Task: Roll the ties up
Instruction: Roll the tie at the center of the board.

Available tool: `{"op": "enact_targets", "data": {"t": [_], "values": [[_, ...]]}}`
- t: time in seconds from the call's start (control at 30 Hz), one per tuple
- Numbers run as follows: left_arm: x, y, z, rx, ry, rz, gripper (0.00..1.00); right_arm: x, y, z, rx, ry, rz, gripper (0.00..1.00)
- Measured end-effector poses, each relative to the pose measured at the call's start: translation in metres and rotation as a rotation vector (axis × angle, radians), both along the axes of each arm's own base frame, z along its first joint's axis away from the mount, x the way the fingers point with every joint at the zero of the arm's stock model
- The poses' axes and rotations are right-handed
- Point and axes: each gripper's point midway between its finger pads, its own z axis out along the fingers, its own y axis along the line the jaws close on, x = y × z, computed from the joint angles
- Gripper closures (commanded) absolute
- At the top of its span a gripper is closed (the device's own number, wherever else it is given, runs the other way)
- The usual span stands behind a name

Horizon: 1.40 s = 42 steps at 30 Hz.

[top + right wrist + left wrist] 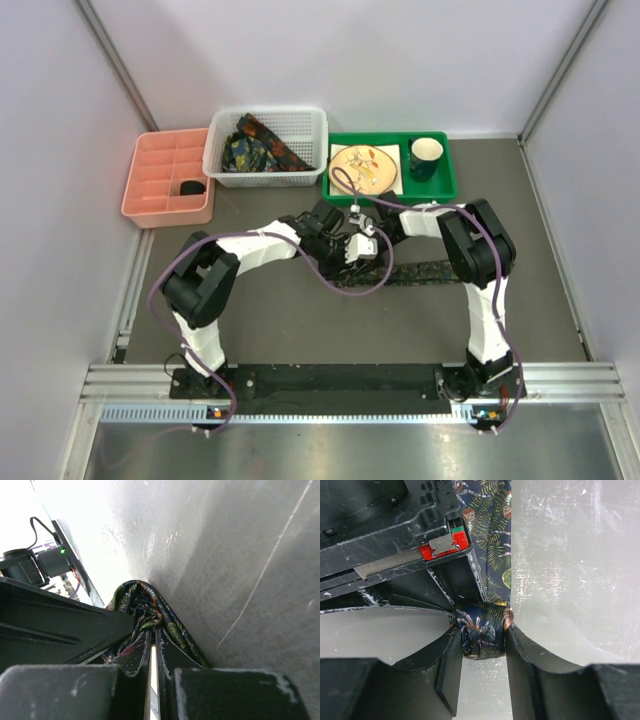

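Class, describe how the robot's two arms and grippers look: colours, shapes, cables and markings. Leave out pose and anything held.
The left arm and right arm have white shells with bulky black joints, and purple cables loop along both. The left gripper and right gripper are black, each with two flat fingers scuffed with pale scratches.

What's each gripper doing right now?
Left gripper: shut on the tie.
Right gripper: shut on the tie.

Lab booth: white panel walls [350, 50], aluminium rail [130, 378].
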Motion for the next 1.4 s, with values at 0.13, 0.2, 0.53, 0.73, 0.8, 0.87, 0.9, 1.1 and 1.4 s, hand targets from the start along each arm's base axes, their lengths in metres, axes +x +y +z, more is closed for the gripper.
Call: {"op": "enact_targets", "data": {"t": [0.13, 0.2, 0.53, 0.73, 0.8, 0.87, 0.9, 1.1, 1.4], "values": [[0.001, 0.0, -0.004, 0.044, -0.013, -0.001, 0.57, 0.0, 0.0, 0.0, 0.007, 0.002, -0.004, 1.0], [0.0, 0.0, -0.006, 0.07, -0.03, -0.01, 0.56, 0.0, 0.0, 0.0, 0.016, 0.0, -0.008, 1.0], [0.003, 0.002, -0.02, 0.207, -0.053, -0.013, 0.61, -0.001, 0.0, 0.001, 0.039, -0.013, -0.015, 1.0], [0.002, 0.003, -0.021, 0.226, -0.054, -0.027, 0.74, -0.001, 0.0, 0.002, 0.043, -0.01, -0.015, 0.87], [0.002, 0.003, -0.021, 0.227, -0.056, -0.033, 0.76, 0.0, -0.001, 0.003, 0.044, -0.005, -0.02, 0.82], [0.001, 0.004, -0.022, 0.229, -0.057, -0.039, 0.77, 0.001, -0.003, 0.004, 0.041, 0.008, -0.033, 0.77], [0.001, 0.004, -0.023, 0.229, -0.057, -0.041, 0.77, 0.001, -0.005, 0.006, 0.038, 0.015, -0.039, 0.76], [0.0, 0.003, -0.024, 0.228, -0.061, -0.056, 0.78, 0.003, -0.021, 0.016, 0.016, 0.041, -0.072, 0.72], [0.0, 0.003, -0.024, 0.231, -0.056, -0.058, 0.78, -0.002, -0.022, 0.04, 0.092, 0.087, -0.07, 0.61]]}}
